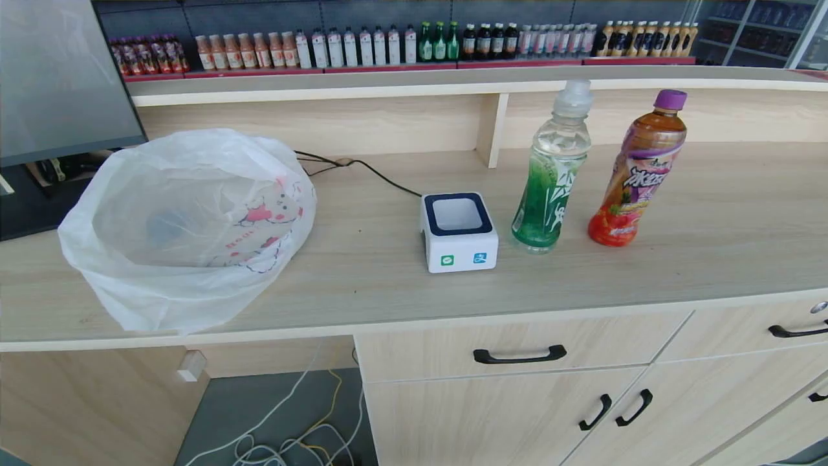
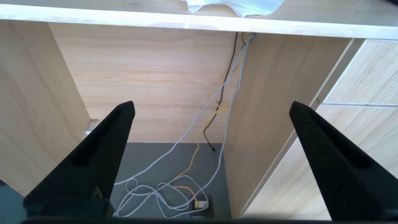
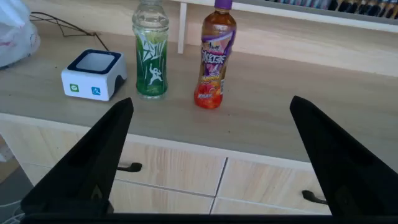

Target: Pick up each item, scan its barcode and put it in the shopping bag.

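In the head view, the shopping bag (image 1: 129, 285) is seen open at the left of the counter (image 1: 388, 285). The scanner (image 1: 458, 232) is set mid-counter, with the green bottle (image 1: 550, 181) and the tea bottle (image 1: 637, 168) upright to its right. In the left wrist view, the left gripper (image 2: 211, 106) is held released in front of the counter, facing cables (image 2: 205, 124). In the right wrist view, the right gripper (image 3: 211, 99) is held released, apart from both bottles.

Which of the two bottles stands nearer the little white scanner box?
The green-labelled bottle with the clear cap, right beside the scanner; the purple-capped bottle stands farther off.
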Robot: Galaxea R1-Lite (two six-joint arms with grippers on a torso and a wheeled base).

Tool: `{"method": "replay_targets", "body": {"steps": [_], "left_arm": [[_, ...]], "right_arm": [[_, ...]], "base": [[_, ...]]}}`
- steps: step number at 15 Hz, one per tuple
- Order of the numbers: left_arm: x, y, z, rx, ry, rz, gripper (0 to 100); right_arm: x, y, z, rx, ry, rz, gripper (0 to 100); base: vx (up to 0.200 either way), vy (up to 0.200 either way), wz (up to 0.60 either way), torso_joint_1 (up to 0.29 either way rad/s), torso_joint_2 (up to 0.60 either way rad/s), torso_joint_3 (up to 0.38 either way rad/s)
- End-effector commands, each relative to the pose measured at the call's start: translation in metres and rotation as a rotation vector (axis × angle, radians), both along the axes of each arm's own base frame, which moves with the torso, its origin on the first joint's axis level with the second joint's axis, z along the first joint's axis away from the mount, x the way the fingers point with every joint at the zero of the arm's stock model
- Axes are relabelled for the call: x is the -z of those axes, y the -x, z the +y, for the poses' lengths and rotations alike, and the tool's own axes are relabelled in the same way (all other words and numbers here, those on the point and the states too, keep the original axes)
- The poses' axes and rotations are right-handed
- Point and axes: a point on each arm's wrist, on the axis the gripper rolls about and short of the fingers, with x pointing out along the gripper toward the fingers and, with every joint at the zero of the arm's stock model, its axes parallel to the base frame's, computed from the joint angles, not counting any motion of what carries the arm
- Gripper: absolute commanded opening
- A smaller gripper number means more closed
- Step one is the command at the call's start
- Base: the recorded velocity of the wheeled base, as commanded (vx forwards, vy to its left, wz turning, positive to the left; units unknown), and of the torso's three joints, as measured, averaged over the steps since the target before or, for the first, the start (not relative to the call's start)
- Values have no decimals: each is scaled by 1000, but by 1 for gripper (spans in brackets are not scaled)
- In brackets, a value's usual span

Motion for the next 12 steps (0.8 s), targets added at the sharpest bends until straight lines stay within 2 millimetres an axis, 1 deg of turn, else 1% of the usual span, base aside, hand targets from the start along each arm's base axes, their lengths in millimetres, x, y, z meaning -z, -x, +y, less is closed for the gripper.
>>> {"method": "replay_targets", "body": {"steps": [1, 3, 4, 7, 9, 11, 12], "left_arm": [[0, 0, 0, 1, 0, 0, 100], [0, 0, 0, -1, 0, 0, 100], [0, 0, 0, -1, 0, 0, 100], [0, 0, 0, -1, 0, 0, 100], [0, 0, 0, 1, 0, 0, 100], [0, 0, 0, -1, 0, 0, 100], [0, 0, 0, -1, 0, 0, 100]], "right_arm": [[-12, -51, 5, -5, 21, 86, 100], [-15, -69, 8, -11, 24, 116, 100], [-17, -80, 10, -18, 20, 97, 100], [-21, -107, 18, -47, 12, -12, 100], [-24, -128, 24, -56, 4, -112, 100], [-22, -141, 29, -63, -5, -152, 100], [-18, -152, 42, -68, -33, -175, 100]], "base": [[0, 0, 0, 0, 0, 0], [0, 0, 0, 0, 0, 0], [0, 0, 0, 0, 0, 0], [0, 0, 0, 0, 0, 0], [0, 0, 0, 0, 0, 0], [0, 0, 0, 0, 0, 0], [0, 0, 0, 0, 0, 0]]}}
